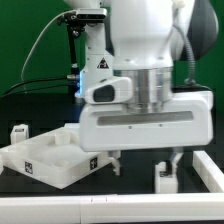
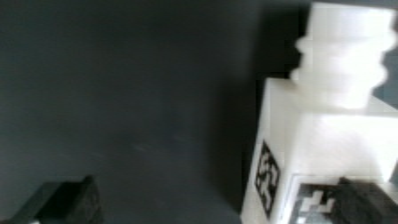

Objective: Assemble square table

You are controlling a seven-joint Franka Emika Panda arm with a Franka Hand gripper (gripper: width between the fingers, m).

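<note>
1. The gripper (image 1: 147, 160) is hanging low over the dark table with its jaws spread wide and is clasping nothing. In the wrist view one dark finger (image 2: 64, 200) is sitting well clear of the leg (image 2: 317, 130), and the other is showing right over the leg's top face. Whether that finger is touching it cannot be told.
2. You are looking at a leg that is lying flat below the jaws, off-centre toward one finger. In the exterior view it is showing low, toward the exterior view's right, well apart from the table panel (image 1: 50, 160).
3. Handling, as a judgement: the leg is looking like light, rigid plastic with smooth faces, so it is probably inclined to slip or tip if one finger arrives first. You are better off taking it across the two flat sides of the block. That is leaving the peg (image 2: 334, 55) free.
4. Appearance: the leg is showing as a short white block. The peg is sticking out from its end as a narrower ridged stub, and a black-and-white tag (image 2: 267, 172) is sitting on one face.
5. The table panel is lying flat at the lower part of the exterior view's left, white, with a raised rim and ribs.
6. A second leg (image 1: 18, 132) is lying beyond the panel, near the exterior view's left edge.
</note>
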